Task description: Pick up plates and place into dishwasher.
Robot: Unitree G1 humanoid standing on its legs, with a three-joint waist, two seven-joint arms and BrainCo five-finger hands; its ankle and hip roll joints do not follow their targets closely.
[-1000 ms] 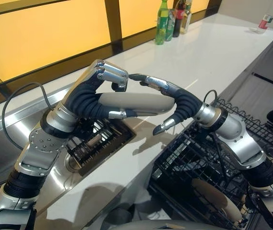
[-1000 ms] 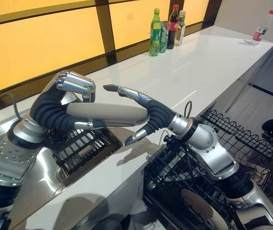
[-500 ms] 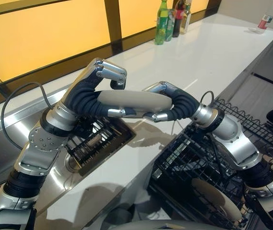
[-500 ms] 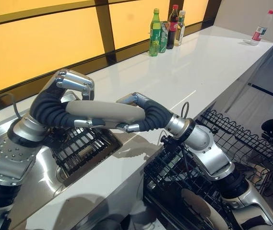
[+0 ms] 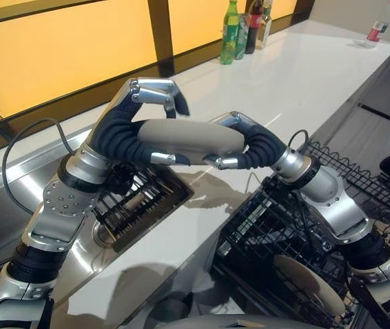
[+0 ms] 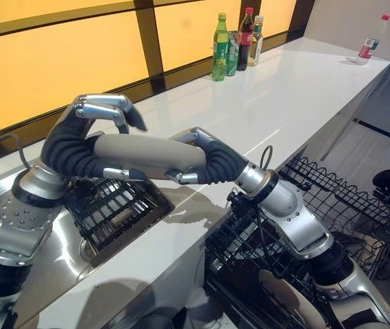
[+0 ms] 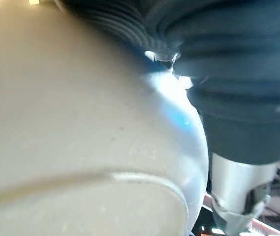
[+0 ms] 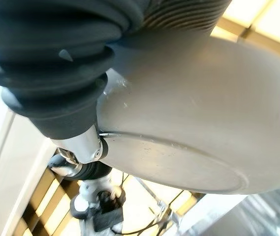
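A beige plate (image 5: 188, 139) hangs edge-on above the white counter (image 5: 304, 75), between my two hands. My right hand (image 5: 256, 147) is shut on its right end, fingers over the top rim and thumb beneath. My left hand (image 5: 123, 133) backs the plate's left end with its palm; its fingers (image 5: 157, 92) stand lifted clear above the rim, and its thumb lies under the plate. The plate's pale underside (image 7: 71, 123) looms close in the left wrist view. Its foot ring and rim (image 8: 203, 123) show in the right wrist view.
A black wire dishwasher rack (image 5: 277, 226) stands at the lower right with another beige plate (image 5: 311, 281) in it. A dark wire basket (image 5: 143, 202) sits in the steel sink below the hands. Bottles (image 5: 239, 27) stand at the counter's back, and one more bottle (image 5: 380, 27) at far right.
My right hand, open a second ago, has closed round the plate's right end. My left hand's fingers have since lifted off the top rim.
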